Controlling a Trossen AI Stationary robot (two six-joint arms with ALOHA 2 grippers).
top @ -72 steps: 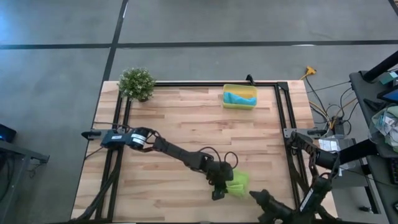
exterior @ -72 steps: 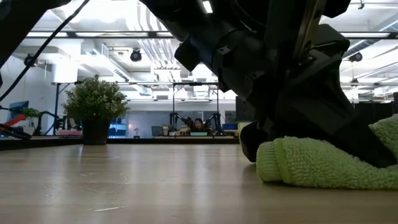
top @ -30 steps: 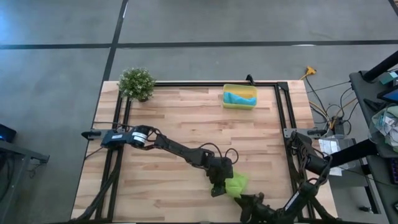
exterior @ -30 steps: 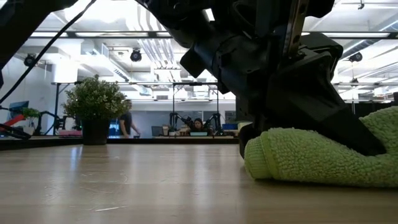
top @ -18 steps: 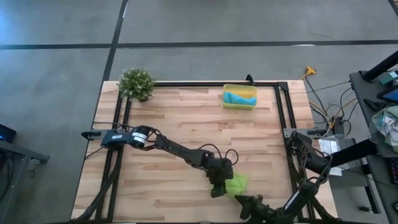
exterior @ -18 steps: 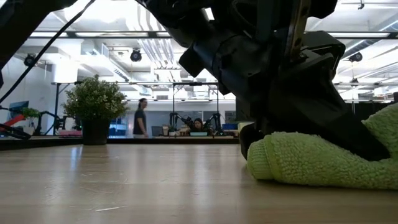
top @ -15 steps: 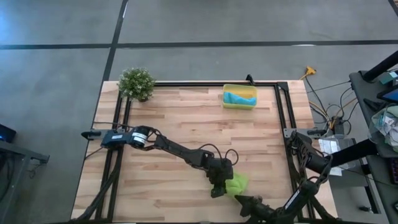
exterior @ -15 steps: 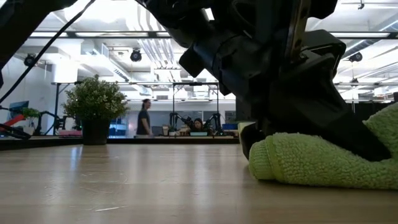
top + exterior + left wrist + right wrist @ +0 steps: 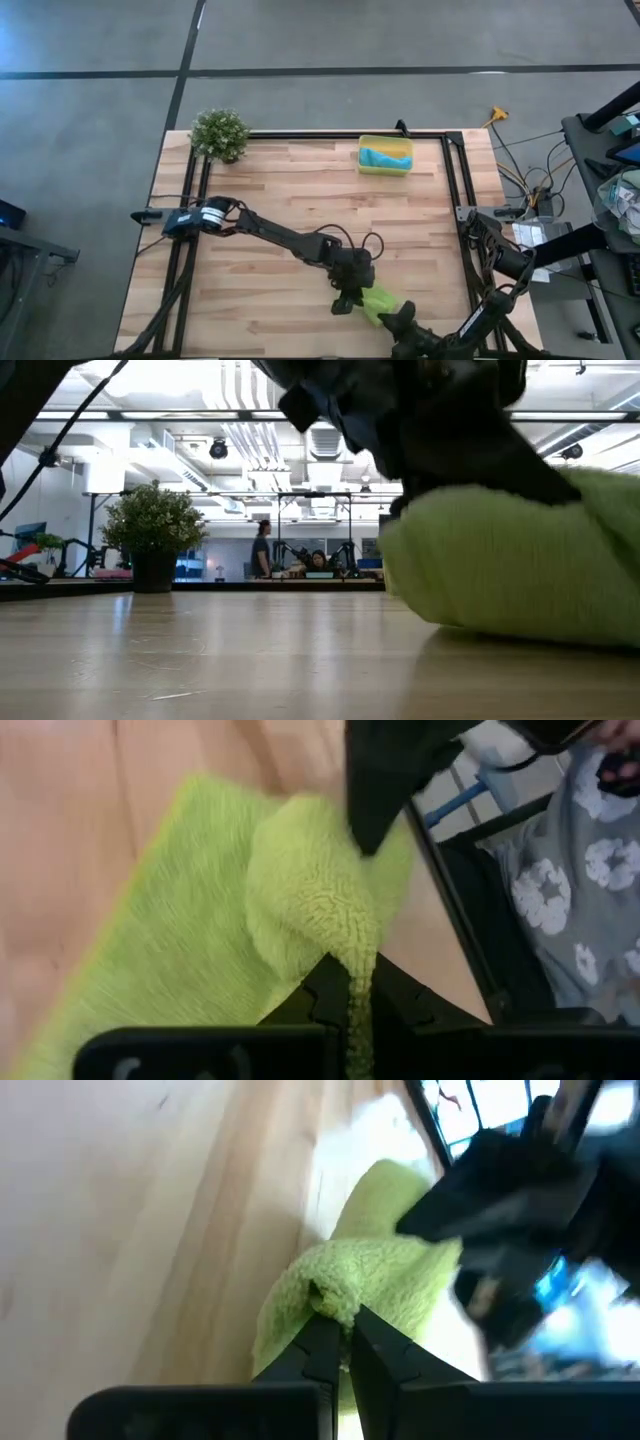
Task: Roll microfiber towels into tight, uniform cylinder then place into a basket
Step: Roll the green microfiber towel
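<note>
Behind the desk (image 9: 300,190) you have an open hall with ceiling lights, and one person (image 9: 262,548) is walking far back in the low view; that person is well clear of your arms.

Start at the left: the plant (image 9: 219,133) sits on the far left corner, apart from the work. The left arm reaches from its base across the desk to the near middle, and its end effector (image 9: 347,294) is clenched on a fold of the green towel (image 9: 377,299); your left wrist view shows the cloth (image 9: 300,910) pinched right between the fingers. That hold looks meant to lift one end, as the towel is not yet rolled up.

Just to the right, at the near edge, your right end effector (image 9: 398,317) meets the same towel from the other side. Its fingers are clamped on a bunched edge of it (image 9: 345,1295), as the right wrist view shows. With both ends gripped, you still have to roll the loose towel up. The low view shows a thick green mass (image 9: 510,555) close to the lens; whether it rests on the desk or hangs just above is hard to tell there.

At the far edge stands the basket (image 9: 386,155), well apart from both arms. The blue towel (image 9: 386,157) already lies inside it, so I judge the green one is the last to carry over. You will need room beside the blue one.
</note>
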